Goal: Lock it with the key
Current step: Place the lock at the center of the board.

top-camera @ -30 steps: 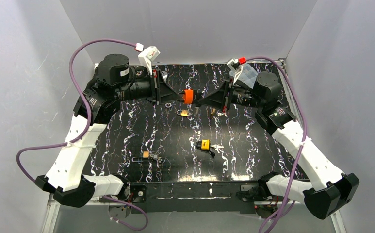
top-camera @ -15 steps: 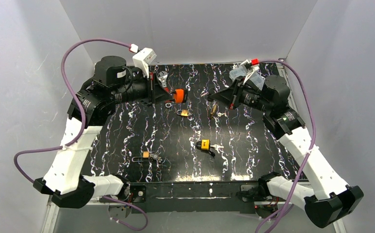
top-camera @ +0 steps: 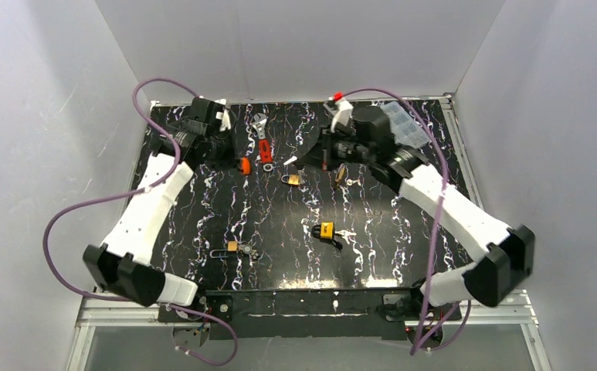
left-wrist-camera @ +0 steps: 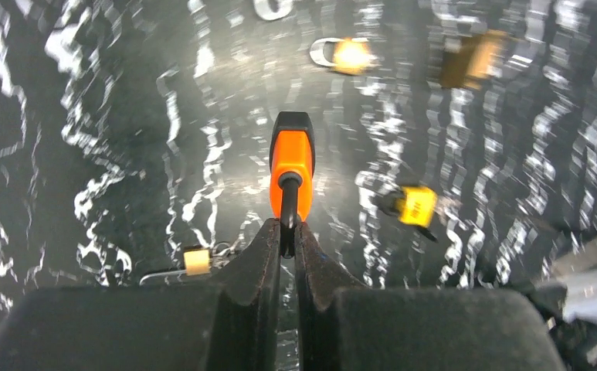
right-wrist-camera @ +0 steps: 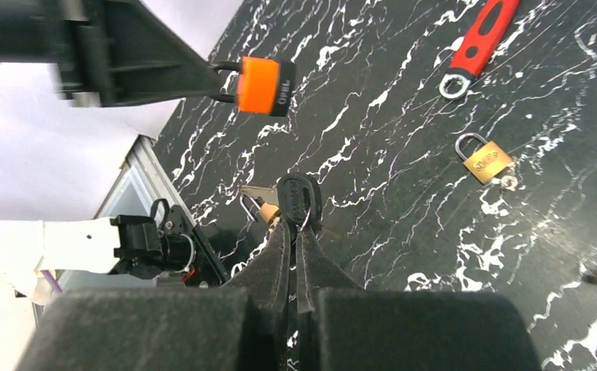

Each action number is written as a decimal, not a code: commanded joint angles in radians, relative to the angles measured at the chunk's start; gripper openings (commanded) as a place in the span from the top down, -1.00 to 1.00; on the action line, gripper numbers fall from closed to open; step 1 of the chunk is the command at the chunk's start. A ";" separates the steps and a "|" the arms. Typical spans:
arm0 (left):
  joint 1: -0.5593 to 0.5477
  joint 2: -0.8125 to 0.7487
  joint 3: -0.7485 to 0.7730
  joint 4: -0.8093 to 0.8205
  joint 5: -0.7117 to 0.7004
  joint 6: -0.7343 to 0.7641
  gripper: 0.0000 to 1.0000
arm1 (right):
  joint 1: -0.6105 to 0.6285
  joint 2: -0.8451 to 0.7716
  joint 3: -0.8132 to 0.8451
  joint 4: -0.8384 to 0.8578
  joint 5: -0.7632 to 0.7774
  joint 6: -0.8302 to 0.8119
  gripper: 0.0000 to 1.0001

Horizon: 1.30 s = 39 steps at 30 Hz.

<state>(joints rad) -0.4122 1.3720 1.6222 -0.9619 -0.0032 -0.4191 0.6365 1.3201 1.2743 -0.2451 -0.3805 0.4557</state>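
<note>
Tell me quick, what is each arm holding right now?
Left end effector: closed, holding the orange padlock by its shackle.
Right end effector: closed, holding the black-headed key.

orange padlock — glossy plastic | table — glossy marbled | brass padlock metal

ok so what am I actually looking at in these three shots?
Two white robot arms are bolted at the near edge of a black marble-patterned table. The wide picture comes from a fixed camera above; the other two come from a camera on each wrist. The left hand pinches the shackle of an orange padlock. The right hand grips a black-headed key. Lying on the table: a brass padlock, a yellow padlock, a red-handled wrench and a clear plastic box.
</note>
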 commanded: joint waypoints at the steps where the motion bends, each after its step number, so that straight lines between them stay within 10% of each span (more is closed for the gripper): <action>1: 0.148 0.036 -0.156 0.065 -0.008 -0.104 1.00 | 0.062 0.153 0.133 -0.030 0.093 -0.003 0.97; 23: 0.252 0.411 -0.205 0.204 -0.086 -0.126 1.00 | 0.164 0.884 0.703 -0.176 0.118 0.111 0.97; 39: 0.263 0.291 -0.200 0.173 -0.047 -0.085 -0.03 | 0.171 1.124 0.910 -0.144 0.009 0.189 0.97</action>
<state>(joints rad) -0.1551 1.7878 1.4185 -0.7662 -0.0612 -0.5232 0.8017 2.4084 2.1029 -0.4202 -0.3229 0.6056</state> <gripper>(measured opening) 0.462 0.032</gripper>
